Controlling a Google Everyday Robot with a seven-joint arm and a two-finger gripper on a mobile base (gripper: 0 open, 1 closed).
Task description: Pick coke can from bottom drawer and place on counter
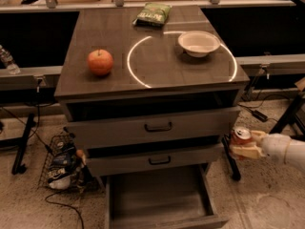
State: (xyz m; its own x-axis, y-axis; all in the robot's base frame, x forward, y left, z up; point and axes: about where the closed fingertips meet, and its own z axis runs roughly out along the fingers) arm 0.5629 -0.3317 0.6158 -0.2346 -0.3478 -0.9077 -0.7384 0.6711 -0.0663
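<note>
My gripper (pixel 244 144) is at the right of the cabinet, level with the middle drawer, and is shut on the coke can (pixel 240 135), a small red can with a silver top held upright. The bottom drawer (pixel 162 198) is pulled open below, its flat floor bare. The counter (pixel 152 56) is the dark wood-grain cabinet top with a bright white ring (pixel 136 75); it lies above and to the left of the can.
On the counter stand a red-orange apple (pixel 100 62) at the left, a white bowl (pixel 198 43) at the right and a green chip bag (pixel 152 14) at the back. Two upper drawers (pixel 157 127) have black handles. A wire basket with cables (pixel 61 166) sits on the floor left.
</note>
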